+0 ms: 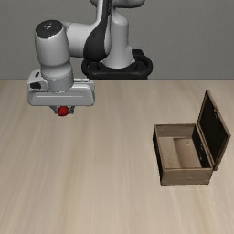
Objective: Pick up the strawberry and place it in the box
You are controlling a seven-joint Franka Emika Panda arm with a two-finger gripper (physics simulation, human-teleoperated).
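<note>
One gripper [62,110] is all I have to work with. It points straight down from the bent arm [91,37] over the table [91,187], toward the exterior view's left. The strawberry [62,112] is tucked directly beneath it, a small red shape poking out under the hand. From this angle I cannot tell whether the gripper is spread around the berry or clamped onto it. I also cannot tell whether the berry rests on the table or hangs clear of it.

I judge the step in hand to be securing the berry and carrying it. Before travelling, I want to confirm the hold with a short, straight lift. I would keep the squeeze gentle, since the fruit is small and rounded and could slip out sideways.

The box [183,172] sits well apart, toward the exterior view's right and lower down. Its lid [216,128] stands raised along its right side. I would carry high enough to clear the near wall and come in from the side away from the lid. Then I would centre over the hollow and lower the berry before letting go, so it does not bounce out.
</note>
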